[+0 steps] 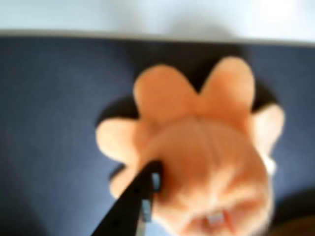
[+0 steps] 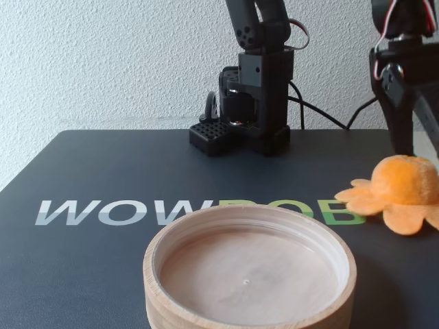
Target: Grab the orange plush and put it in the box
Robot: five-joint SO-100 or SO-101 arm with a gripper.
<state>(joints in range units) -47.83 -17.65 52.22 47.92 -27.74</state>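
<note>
The orange plush (image 2: pixel 403 186) lies on the dark mat at the right edge of the fixed view, its petal arms spread flat. In the wrist view it fills the frame (image 1: pixel 206 147), blurred and very close. My gripper (image 2: pixel 418 147) comes down over it from the top right. One black finger (image 1: pixel 142 196) rests against the left side of the plush's head; the other finger is barely visible at the right. The jaws stand apart on either side of the head. The round light-wood box (image 2: pixel 154 264) sits empty at the front centre, to the left of the plush.
The arm's black base (image 2: pixel 257 103) stands at the back of the mat with a perforated black block (image 2: pixel 208 137) beside it and cables behind. The mat (image 2: pixel 103 171) bears large WOWROBO lettering. A white textured wall is behind.
</note>
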